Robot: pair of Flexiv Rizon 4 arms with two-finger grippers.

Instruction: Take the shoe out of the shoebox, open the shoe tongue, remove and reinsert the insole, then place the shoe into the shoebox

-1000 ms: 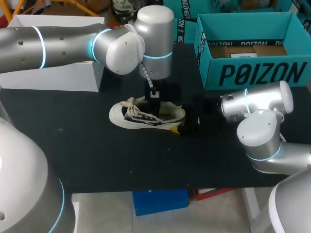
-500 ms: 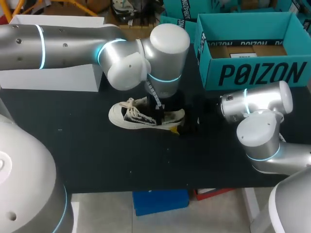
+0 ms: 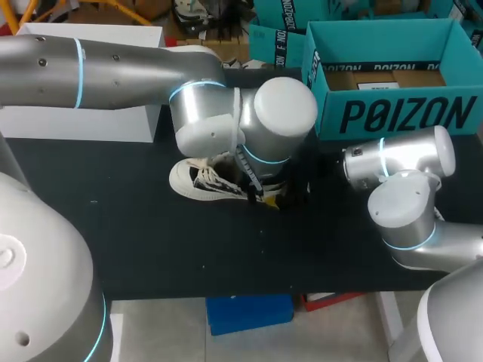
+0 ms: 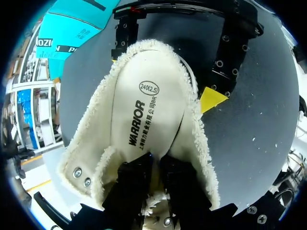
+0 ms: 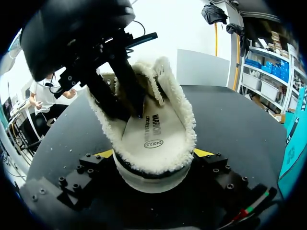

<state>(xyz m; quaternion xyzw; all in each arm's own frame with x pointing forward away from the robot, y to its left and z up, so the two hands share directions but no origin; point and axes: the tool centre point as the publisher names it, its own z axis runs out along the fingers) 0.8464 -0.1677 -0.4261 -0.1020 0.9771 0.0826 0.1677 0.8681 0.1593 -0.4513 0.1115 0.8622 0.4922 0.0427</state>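
Swinging farther right and lower over the last second, my left arm now covers the heel half of the shoe, which was in plain sight before. My right arm has kept its place by the right edge. Everything stands on the black worktop. The teal shoebox stands open at the back right corner, and a white box sits at the back left. The shoe, cream with black side panels, lies near the middle of the worktop, outside the shoebox, toe toward the left edge. On its fleece-lined heel the right jaws are pinching, one yellow tip against the fleece on either side. Inside, the cream insole lies along the bottom. Over it the left jaws are pressed nearly together, their black fingers reaching down into the shoe onto the insole's middle. Whether they catch the insole between them I cannot tell.
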